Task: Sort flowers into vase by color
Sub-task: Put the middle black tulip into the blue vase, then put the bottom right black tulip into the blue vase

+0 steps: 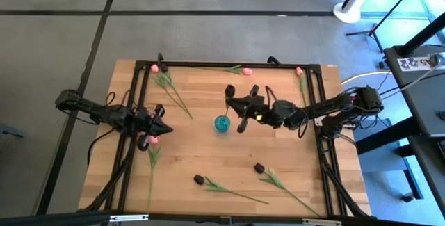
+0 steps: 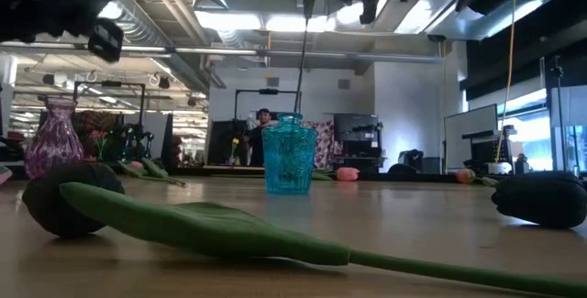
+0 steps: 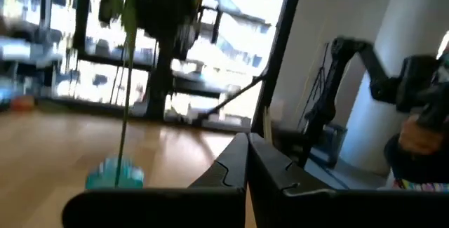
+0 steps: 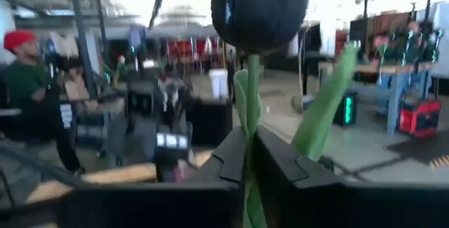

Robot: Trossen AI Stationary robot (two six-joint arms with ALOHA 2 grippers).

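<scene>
My right gripper (image 1: 235, 112) hovers over the small teal glass vase (image 1: 222, 124) at mid-table, shut on a dark-headed tulip (image 4: 259, 10). In the low view the tulip's thin stem (image 2: 303, 60) drops straight to the teal vase's mouth (image 2: 289, 119). My left gripper (image 1: 164, 128) is at the table's left side, shut and empty (image 3: 245, 168), with a pink head (image 1: 151, 140) just beside it. A purple vase (image 2: 53, 137) stands at the left in the low view. Other pink and dark tulips lie flat on the wood. My right gripper pinches the dark tulip's stem (image 4: 250, 140) between its two fingers, a short way below the head. The fingers come in level from the table's right, across the stem. The flower stands upright with its head above the fingers, and its stem hangs down to the teal vase (image 3: 116, 175).
Pink tulips lie along the far edge (image 1: 154, 67) (image 1: 247, 70) (image 1: 299, 71). Two dark tulips lie near the near edge (image 1: 199, 179) (image 1: 259, 167), one close to the low camera (image 2: 69, 197). A black frame (image 1: 327, 149) borders the table. People show in the room behind (image 4: 28, 95).
</scene>
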